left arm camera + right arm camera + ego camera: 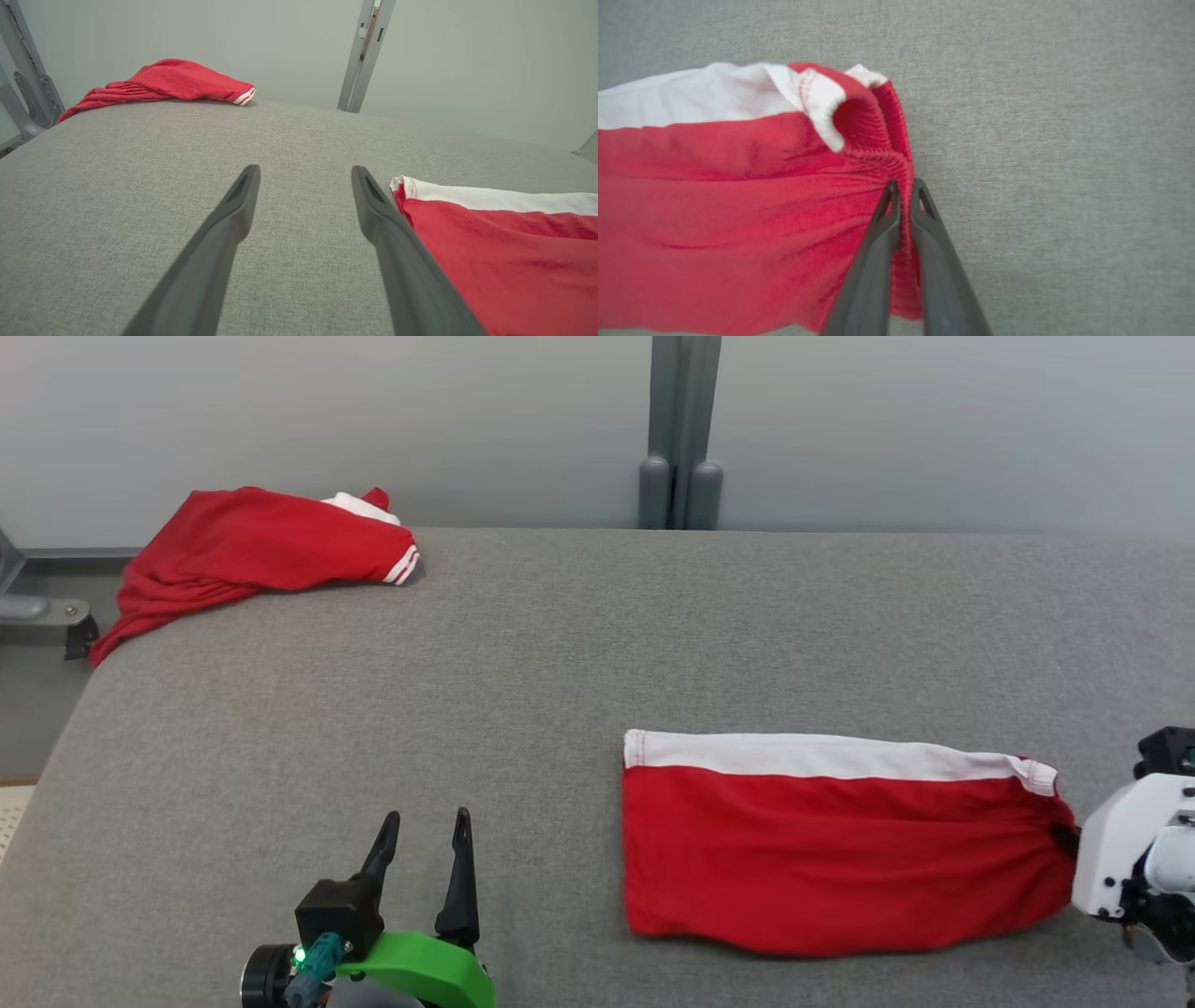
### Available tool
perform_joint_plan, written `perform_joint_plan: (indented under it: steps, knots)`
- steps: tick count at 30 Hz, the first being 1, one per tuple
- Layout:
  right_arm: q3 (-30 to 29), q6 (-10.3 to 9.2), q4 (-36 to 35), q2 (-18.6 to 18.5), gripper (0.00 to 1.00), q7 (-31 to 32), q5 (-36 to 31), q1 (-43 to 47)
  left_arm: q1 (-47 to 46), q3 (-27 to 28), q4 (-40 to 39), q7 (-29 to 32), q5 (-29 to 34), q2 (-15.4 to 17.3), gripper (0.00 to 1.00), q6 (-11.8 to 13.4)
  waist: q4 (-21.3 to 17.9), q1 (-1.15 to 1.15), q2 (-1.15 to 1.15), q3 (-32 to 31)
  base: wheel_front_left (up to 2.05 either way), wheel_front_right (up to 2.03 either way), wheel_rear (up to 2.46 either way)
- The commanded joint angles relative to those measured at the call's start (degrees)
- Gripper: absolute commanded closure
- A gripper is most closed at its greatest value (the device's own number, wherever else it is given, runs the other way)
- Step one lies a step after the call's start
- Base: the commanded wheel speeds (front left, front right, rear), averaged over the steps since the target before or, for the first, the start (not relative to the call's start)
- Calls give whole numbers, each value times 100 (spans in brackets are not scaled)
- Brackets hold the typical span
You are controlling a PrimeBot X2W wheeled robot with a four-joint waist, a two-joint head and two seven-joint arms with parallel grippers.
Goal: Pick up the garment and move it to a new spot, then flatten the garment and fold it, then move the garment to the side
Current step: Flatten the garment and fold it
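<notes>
On the table (560, 644), folded garment (840, 859).

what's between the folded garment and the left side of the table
The open left gripper stands just left of the garment, near the table's front edge. A second garment lies at the far left corner. The right gripper has its jaws shut on the garment's right edge.

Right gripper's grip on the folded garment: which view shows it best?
Right wrist view: the right gripper is shut on the folded garment at its gathered edge. Head view gives its white housing at that edge; left wrist view, the garment's far end.
</notes>
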Motion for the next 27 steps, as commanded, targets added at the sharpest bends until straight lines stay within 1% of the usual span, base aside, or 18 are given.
perform_joint_plan:
  steps: [1,3,5,8,13,16,20,24,27]
  knots:
    - [-41,-12,-47,-87,100,15,39,86,67,-3,14,-18,52,1,0,-25,-220,0,0,7,0,0,0]
    - [-118,-11,-123,-160,100,65,106,162,79,-12,39,-19,51,-12,0,-25,-308,0,0,13,0,0,0]
    - [-205,-11,-243,-150,100,133,208,235,79,-11,51,-18,54,-20,0,-15,-377,0,0,21,0,0,0]
    - [-279,-10,-549,17,100,225,466,353,57,-7,56,-19,67,-13,0,-22,-451,0,0,38,0,0,0]
    - [-195,-10,-1220,309,100,438,906,499,-9,-25,81,-18,73,-8,0,-43,-468,0,0,45,0,0,0]
    - [-124,-10,-1664,455,100,551,1142,570,-82,-59,98,-19,90,-29,0,-63,-375,0,0,31,0,0,0]
    - [-4,-9,-2075,666,100,599,1295,615,-103,-74,114,-19,81,-25,0,-72,-183,0,0,12,0,0,0]
    - [140,-8,-2303,985,100,574,1413,619,-111,-89,122,-19,76,-22,0,-83,56,0,0,2,0,0,0]
    - [277,-8,-2335,1206,100,506,1411,605,-115,-100,122,-18,75,-29,0,-82,237,0,0,0,0,0,0]
